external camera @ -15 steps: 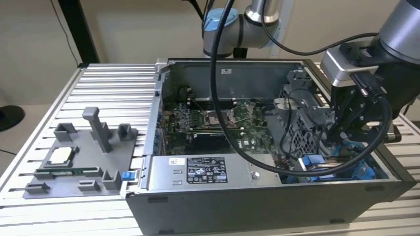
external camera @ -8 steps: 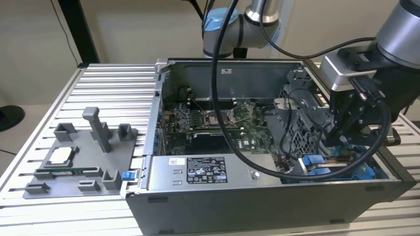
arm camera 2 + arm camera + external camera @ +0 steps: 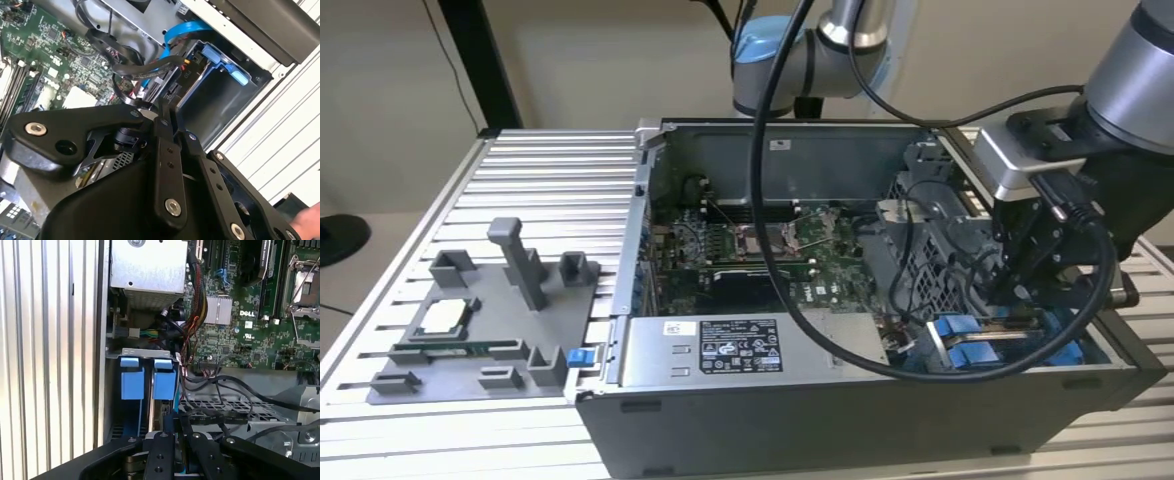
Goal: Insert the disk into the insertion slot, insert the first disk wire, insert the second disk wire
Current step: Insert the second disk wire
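The disk sits in the insertion slot [image 3: 220, 100] at the case's front corner, and its blue carrier tabs [image 3: 132, 377] show at the bay mouth. In the exterior view the blue carrier [image 3: 974, 340] lies low at the exterior view's right. My gripper [image 3: 1014, 295] reaches down into the case right beside it. In both wrist views the black fingers [image 3: 165, 150] stand close together, pinching a black wire connector [image 3: 152, 92] at the disk's end. A blue flat wire [image 3: 185, 27] curves over the bay. The gripper [image 3: 177, 432] hangs just off the blue tabs.
The open case holds a green motherboard [image 3: 761, 250], a grey power supply [image 3: 720, 345] with a label and bundles of black cables [image 3: 220, 385]. A grey fixture tray [image 3: 467, 320] with upright posts lies on the ribbed metal table [image 3: 547, 180] at the exterior view's left.
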Controlling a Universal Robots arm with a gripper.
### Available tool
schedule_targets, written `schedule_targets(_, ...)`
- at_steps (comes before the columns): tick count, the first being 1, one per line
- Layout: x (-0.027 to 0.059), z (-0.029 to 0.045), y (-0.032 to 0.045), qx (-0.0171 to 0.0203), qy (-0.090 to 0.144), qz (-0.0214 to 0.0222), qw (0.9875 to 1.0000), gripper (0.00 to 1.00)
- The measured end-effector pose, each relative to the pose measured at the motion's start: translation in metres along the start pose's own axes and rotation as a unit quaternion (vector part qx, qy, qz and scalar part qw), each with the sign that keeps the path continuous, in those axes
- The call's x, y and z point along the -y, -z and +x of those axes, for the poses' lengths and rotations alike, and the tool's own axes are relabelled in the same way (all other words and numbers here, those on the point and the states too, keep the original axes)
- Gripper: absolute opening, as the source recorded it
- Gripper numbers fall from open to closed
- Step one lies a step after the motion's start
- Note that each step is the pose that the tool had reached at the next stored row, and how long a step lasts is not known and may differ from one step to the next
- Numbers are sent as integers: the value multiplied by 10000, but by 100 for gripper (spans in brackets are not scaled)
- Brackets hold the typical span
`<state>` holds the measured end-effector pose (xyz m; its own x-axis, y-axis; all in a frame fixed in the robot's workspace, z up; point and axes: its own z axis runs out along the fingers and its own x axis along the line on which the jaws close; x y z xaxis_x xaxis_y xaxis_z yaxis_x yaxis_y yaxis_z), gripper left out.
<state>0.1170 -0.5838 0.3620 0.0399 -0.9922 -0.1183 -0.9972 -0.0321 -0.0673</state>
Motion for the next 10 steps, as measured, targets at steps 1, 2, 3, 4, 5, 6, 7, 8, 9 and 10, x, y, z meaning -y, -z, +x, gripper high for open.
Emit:
schedule_targets(1,-1,15,-4,-1,1,10,10000,0)
schedule_targets(2,-2,29,-8,-1,2,18,10000,0)
schedule_targets(3,-2,42,-11,-1,3,24,10000,0)
schedule_targets(4,-3,54,-11,-2,3,28,10000,0)
schedule_targets(5,-4,65,-12,-1,3,29,10000,0)
schedule_targets(6,-4,73,-11,-1,3,29,10000,0)
schedule_targets(7,-4,76,-11,-2,3,29,10000,0)
schedule_targets(8,-4,76,-11,-1,3,29,10000,0)
schedule_targets(9,-4,76,-11,-1,3,29,10000,0)
schedule_targets(10,-3,77,-10,-1,4,29,10000,0)
